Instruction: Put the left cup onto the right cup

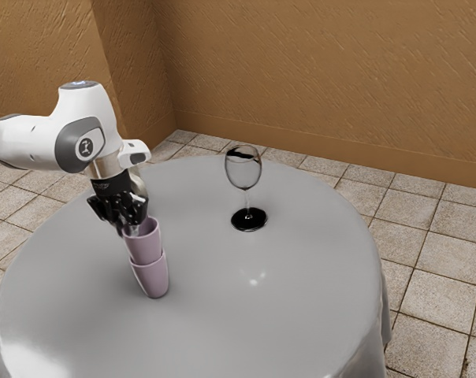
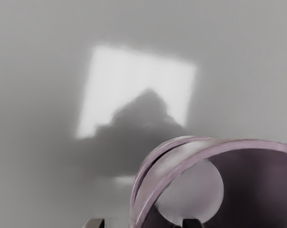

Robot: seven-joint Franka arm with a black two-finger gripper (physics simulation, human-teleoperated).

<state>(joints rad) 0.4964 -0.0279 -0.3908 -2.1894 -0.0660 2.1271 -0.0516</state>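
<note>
Two purple cups stand stacked on the grey round table (image 1: 301,299), slightly tilted. The upper cup (image 1: 143,239) sits nested in the lower cup (image 1: 152,277). My black gripper (image 1: 130,223) is right at the upper cup's rim, its fingers straddling the rim wall on the exterior view's left side. The fingers stand apart, wider than the thin wall, so the gripper is open. In the wrist view the purple cup (image 2: 191,156) lies just under the hand, with its pale inner bottom visible and the fingertips (image 2: 94,222) at the lower edge.
A wine glass (image 1: 244,183) with a dark base stands upright on the table, to the exterior view's right of the cups and farther back. The grey tabletop (image 2: 39,95) carries a bright square reflection. Tiled floor and brown walls surround the table.
</note>
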